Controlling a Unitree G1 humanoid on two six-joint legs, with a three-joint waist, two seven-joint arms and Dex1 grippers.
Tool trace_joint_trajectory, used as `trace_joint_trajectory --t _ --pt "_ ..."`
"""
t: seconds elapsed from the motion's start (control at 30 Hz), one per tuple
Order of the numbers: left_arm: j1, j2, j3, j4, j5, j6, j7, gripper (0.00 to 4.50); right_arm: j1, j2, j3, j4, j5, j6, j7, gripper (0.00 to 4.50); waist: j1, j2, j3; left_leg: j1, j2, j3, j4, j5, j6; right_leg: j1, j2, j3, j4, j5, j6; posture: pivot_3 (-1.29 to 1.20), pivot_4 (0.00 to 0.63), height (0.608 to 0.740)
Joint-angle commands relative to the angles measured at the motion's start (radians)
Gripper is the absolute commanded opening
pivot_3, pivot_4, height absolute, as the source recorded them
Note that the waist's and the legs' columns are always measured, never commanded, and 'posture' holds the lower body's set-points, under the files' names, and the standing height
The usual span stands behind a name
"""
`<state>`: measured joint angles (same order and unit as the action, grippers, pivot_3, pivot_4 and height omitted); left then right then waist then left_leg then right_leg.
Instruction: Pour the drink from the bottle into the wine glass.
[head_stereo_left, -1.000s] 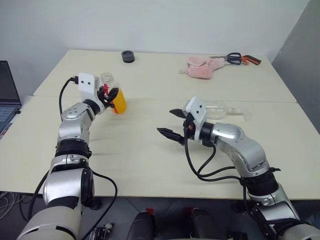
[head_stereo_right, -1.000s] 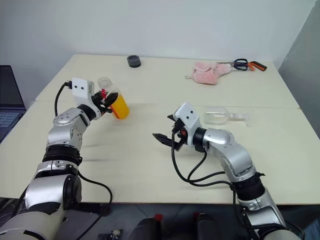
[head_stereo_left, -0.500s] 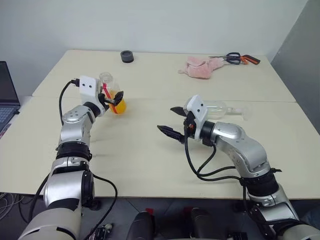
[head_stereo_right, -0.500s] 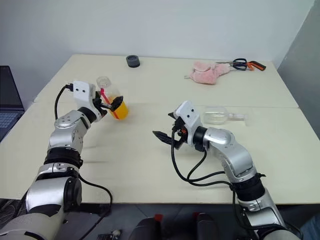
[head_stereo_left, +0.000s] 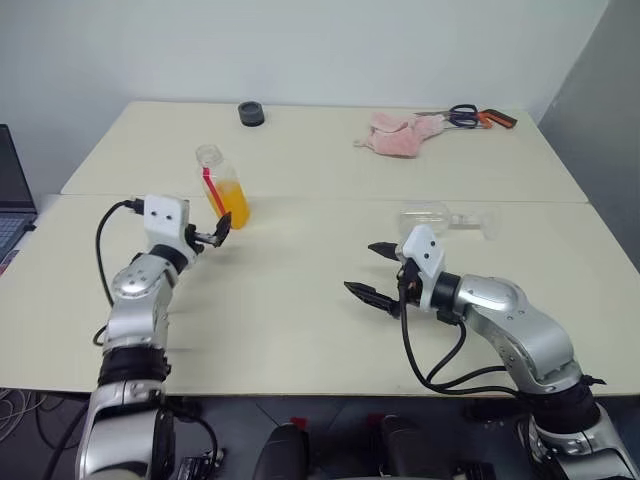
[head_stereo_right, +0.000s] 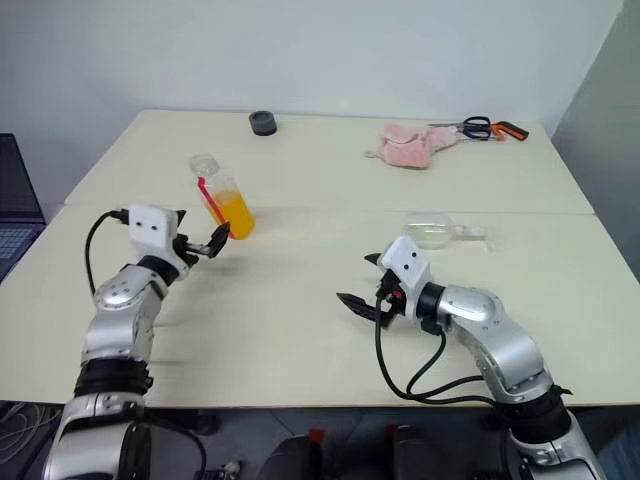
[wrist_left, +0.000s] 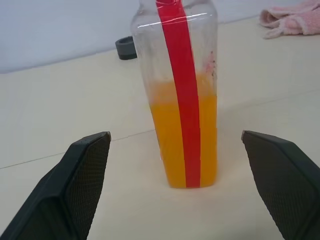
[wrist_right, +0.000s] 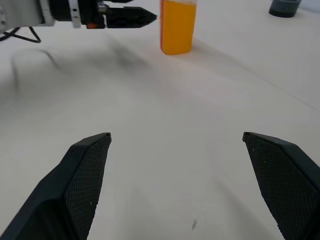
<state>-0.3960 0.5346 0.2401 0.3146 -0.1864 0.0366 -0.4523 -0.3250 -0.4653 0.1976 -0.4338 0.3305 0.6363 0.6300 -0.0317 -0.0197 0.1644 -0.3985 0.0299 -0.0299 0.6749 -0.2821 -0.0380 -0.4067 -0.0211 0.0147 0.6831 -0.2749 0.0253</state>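
The bottle (head_stereo_left: 222, 190) stands upright on the cream table (head_stereo_left: 300, 300) at the left. It is clear, with a red stripe, and the orange drink (wrist_left: 182, 135) fills its lower half. My left gripper (head_stereo_left: 215, 235) is open, a short way in front of the bottle and not touching it. In the left wrist view the bottle rises between the two black fingers (wrist_left: 85, 175). The wine glass (head_stereo_left: 435, 215) lies on its side at the right, stem pointing right. My right gripper (head_stereo_left: 360, 267) is open and empty, in front of the glass and to its left.
At the table's far edge are a black round cap-like piece (head_stereo_left: 252, 113), a pink cloth (head_stereo_left: 395, 135) and scissors (head_stereo_left: 475, 115). A laptop (head_stereo_left: 12, 190) shows at the left border. A seam crosses the table behind the bottle.
My left gripper opened, let go of the bottle and pulled back and down; the bottle now stands free. My right arm drew back and to the right, away from the glass.
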Motion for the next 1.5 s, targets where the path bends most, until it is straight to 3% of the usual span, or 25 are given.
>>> trace_joint_trajectory --t 0.03,0.2,0.33,0.47,0.8,1.03,1.47,1.5 --pt "0.056 0.053 0.027 -0.163 -0.041 0.025 -0.059 4.49 0.022 -0.019 -0.064 -0.074 -0.004 -0.038 -0.019 4.50 0.002 0.000 0.000 0.000 0.000 0.000 0.000 0.000 0.000 0.000 0.000 0.000 0.000 0.000 0.000 0.00 0.150 0.740" --pt "0.094 0.053 -0.049 -0.335 -0.143 0.141 -0.195 4.49 0.103 -0.106 -0.153 -0.092 -0.058 -0.111 -0.024 4.50 0.020 0.000 0.000 0.000 -0.001 0.000 0.001 0.000 0.000 0.002 -0.001 0.000 -0.001 0.000 0.001 0.00 0.150 0.740" --pt "0.087 0.067 -0.140 -0.463 -0.244 0.282 -0.338 4.49 0.176 -0.213 -0.159 -0.021 -0.219 -0.285 -0.040 4.50 0.029 0.000 0.000 0.000 -0.002 0.002 0.001 0.000 0.000 0.002 -0.001 0.001 -0.002 0.001 0.001 0.00 0.150 0.740" --pt "0.070 0.111 -0.196 -0.487 -0.254 0.314 -0.447 4.49 0.161 -0.258 -0.121 0.106 -0.393 -0.428 -0.104 4.50 0.014 0.000 0.000 0.002 0.000 0.003 0.001 0.000 0.000 0.002 0.002 0.003 -0.001 0.001 0.001 0.00 0.150 0.740" --pt "-0.020 0.153 -0.286 -0.450 -0.254 0.338 -0.636 4.49 -0.118 -0.224 0.078 0.535 -0.877 -0.563 -0.394 4.50 0.000 0.001 0.000 0.003 0.000 0.004 0.000 0.000 0.000 0.002 0.003 0.004 -0.001 0.001 0.001 0.00 0.150 0.740" --pt "-0.066 0.123 -0.283 -0.403 -0.251 0.329 -0.646 4.49 -0.230 -0.213 0.182 0.776 -1.078 -0.634 -0.544 4.50 0.003 0.001 0.000 0.000 -0.001 0.005 0.000 0.000 0.000 0.000 0.001 0.004 -0.002 0.001 0.001 0.00 0.150 0.740" --pt "-0.083 0.084 -0.286 -0.385 -0.235 0.320 -0.627 4.49 -0.379 -0.139 0.244 1.120 -1.205 -0.635 -0.761 4.50 -0.001 0.001 0.000 0.001 0.000 0.005 0.001 0.000 0.000 0.000 0.001 0.004 -0.001 0.001 0.001 0.00 0.150 0.740" --pt "-0.084 0.083 -0.286 -0.383 -0.233 0.318 -0.627 4.50 -0.384 -0.136 0.247 1.132 -1.204 -0.638 -0.767 4.14 -0.001 0.001 0.000 0.001 0.000 0.005 0.001 0.000 0.000 0.000 0.001 0.004 -0.001 0.001 0.001 0.00 0.150 0.740"
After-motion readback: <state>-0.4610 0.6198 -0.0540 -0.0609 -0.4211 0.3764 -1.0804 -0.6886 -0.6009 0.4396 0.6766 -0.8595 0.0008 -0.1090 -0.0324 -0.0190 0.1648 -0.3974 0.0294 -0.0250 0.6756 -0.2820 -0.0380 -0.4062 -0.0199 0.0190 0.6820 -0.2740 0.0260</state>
